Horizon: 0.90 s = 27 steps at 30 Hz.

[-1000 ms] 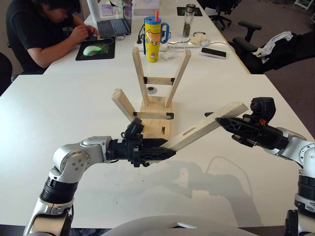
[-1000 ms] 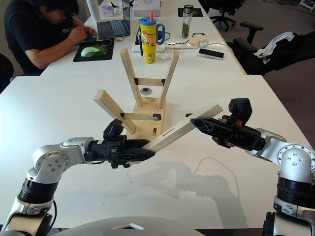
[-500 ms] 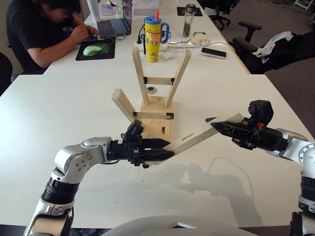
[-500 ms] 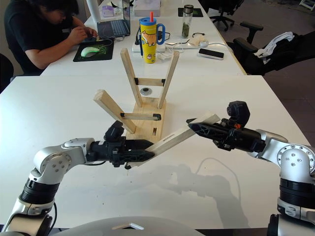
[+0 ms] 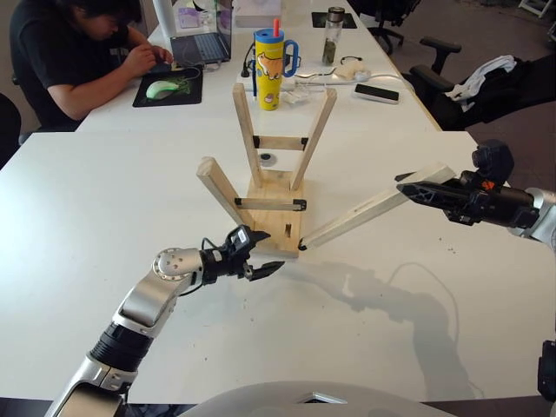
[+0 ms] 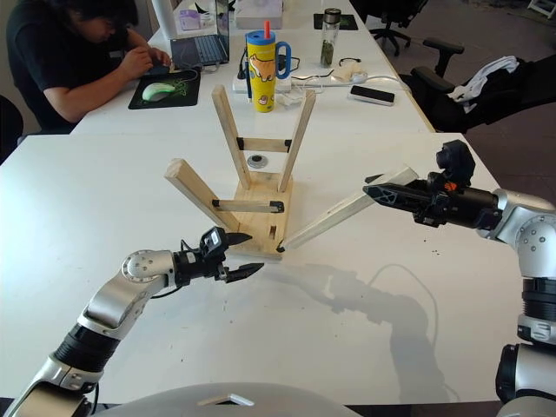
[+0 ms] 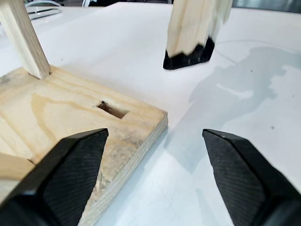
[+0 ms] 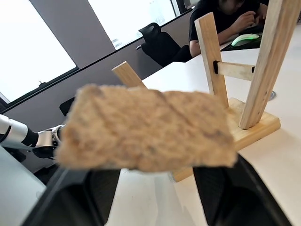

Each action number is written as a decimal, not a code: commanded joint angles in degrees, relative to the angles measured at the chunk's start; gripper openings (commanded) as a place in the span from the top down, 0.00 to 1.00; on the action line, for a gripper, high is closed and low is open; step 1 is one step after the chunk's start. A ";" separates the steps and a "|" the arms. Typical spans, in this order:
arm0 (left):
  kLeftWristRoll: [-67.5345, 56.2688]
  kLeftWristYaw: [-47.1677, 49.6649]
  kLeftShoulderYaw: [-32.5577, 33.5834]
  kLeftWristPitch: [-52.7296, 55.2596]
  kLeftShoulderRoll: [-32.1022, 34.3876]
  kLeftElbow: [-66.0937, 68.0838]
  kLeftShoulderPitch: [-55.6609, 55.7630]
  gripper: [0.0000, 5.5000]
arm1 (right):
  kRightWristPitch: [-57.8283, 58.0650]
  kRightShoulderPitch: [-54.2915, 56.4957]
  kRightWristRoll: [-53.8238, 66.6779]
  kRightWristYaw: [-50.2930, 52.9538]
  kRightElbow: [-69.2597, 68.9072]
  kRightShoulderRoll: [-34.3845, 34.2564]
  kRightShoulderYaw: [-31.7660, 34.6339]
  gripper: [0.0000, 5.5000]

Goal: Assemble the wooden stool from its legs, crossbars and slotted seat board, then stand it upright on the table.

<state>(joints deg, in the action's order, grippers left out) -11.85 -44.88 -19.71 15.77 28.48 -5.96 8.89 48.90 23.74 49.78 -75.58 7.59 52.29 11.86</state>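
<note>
The loose leg (image 5: pixel 365 213) was gripped at its upper end by the closed fingers of the right gripper (image 5: pixel 413 188). Its black-tipped lower end hung in the air just beside the seat board (image 5: pixel 274 228). The left gripper (image 5: pixel 271 250) was spread wide and empty at the board's near corner. The leg's lower end would best be lifted, lined up over the open slot (image 7: pixel 112 109) and pressed straight in while the board was steadied

The seat board (image 5: pixel 271 234) and the leg (image 5: pixel 365 213) are finished in pale grained wood, the leg end is capped black, and the bench (image 5: pixel 87 200) is white.
</note>
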 commanded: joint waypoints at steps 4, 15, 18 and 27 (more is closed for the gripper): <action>5.68 0.97 -1.62 -1.90 -1.27 4.25 0.88 0.32 | -8.21 8.93 -7.93 -2.84 6.55 -4.98 -6.53 0.63; 9.85 -0.50 -3.85 -1.56 -1.60 7.58 2.09 0.32 | -20.70 19.04 -20.37 -9.77 21.00 -10.18 -14.15 0.63; 9.78 -0.62 -3.80 -1.50 -2.17 7.84 2.12 0.32 | -23.22 21.18 -22.88 -10.94 25.43 -11.79 -15.19 0.63; 10.02 -0.92 -4.05 -0.63 -2.53 7.94 1.81 0.32 | -26.09 24.36 -30.75 -11.70 22.52 -11.90 -20.83 0.63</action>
<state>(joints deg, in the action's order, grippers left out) -3.18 -45.15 -22.46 12.88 25.82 0.77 12.05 22.83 47.68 23.34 -88.79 33.89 40.36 -5.77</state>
